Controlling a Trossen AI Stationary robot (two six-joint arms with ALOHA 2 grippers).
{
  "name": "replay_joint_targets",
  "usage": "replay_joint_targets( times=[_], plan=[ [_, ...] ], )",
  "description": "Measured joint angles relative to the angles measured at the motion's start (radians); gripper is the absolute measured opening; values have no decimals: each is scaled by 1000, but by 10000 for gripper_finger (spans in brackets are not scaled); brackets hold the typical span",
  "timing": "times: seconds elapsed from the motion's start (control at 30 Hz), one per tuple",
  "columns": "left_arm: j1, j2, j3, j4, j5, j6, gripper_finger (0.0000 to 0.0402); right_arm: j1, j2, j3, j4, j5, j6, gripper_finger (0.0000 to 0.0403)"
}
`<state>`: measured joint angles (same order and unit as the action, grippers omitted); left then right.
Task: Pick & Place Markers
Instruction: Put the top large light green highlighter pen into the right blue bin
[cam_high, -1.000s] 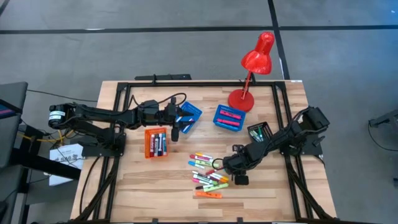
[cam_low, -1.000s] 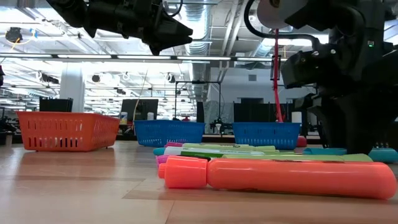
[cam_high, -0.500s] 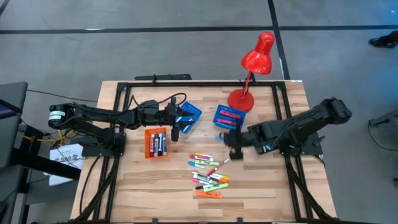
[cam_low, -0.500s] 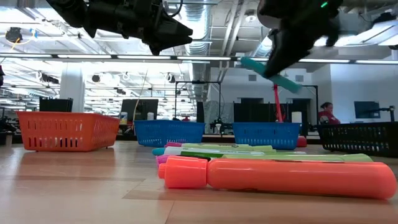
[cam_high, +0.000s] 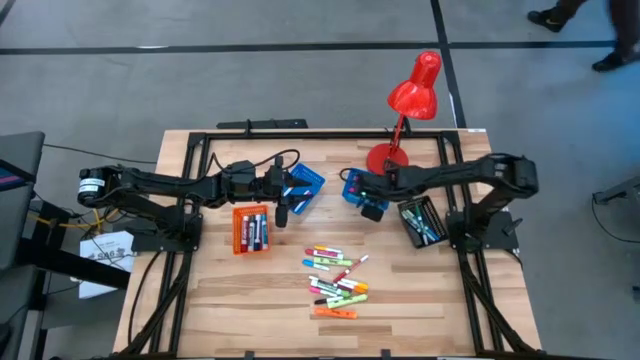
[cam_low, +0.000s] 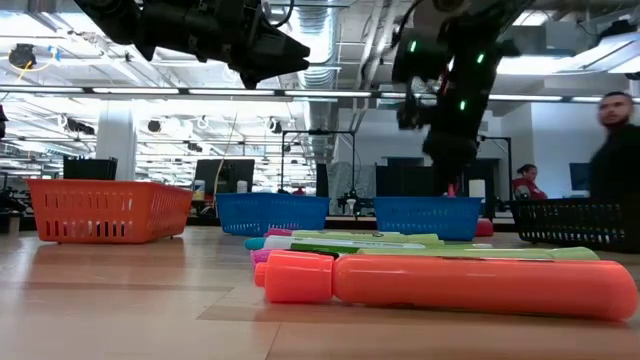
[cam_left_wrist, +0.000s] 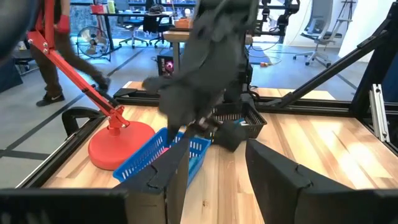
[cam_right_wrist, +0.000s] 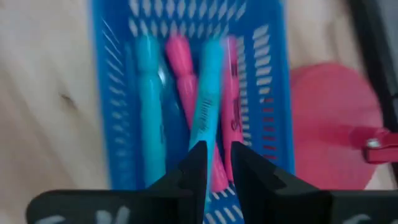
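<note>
Over the right blue tray (cam_right_wrist: 267, 93), the right tool (cam_right_wrist: 214, 158) is clamped on a light-blue marker (cam_right_wrist: 205, 102), tip hanging above the pink and teal ones already inside. Left tool (cam_left_wrist: 214, 165) sits apart beside the other blue tray (cam_high: 305, 187). Loose markers (cam_high: 335, 280) lie nearer the tabletop's (cam_high: 240, 300) front edge.

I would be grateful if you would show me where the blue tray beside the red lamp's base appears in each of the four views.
High view: blue tray at centre, under the right gripper.
Low view: centre-right at the back.
Left wrist view: lower left.
Right wrist view: fills the middle, the right gripper's fingers holding a turquoise marker above it.
Shared landmark: red lamp base, beside the tray.
</note>
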<state>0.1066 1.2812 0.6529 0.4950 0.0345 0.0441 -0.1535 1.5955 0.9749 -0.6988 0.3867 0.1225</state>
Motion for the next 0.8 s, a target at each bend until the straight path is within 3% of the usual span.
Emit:
replay_joint_targets(
  times=[0.23, 0.8],
  plan=[
    [0, 0, 0, 0, 0, 0, 155, 6, 82, 3, -2, 9, -105, 58],
    [-85, 0, -36, 0, 0, -25, 155, 114, -6, 89, 87, -12, -104, 59]
  ],
)
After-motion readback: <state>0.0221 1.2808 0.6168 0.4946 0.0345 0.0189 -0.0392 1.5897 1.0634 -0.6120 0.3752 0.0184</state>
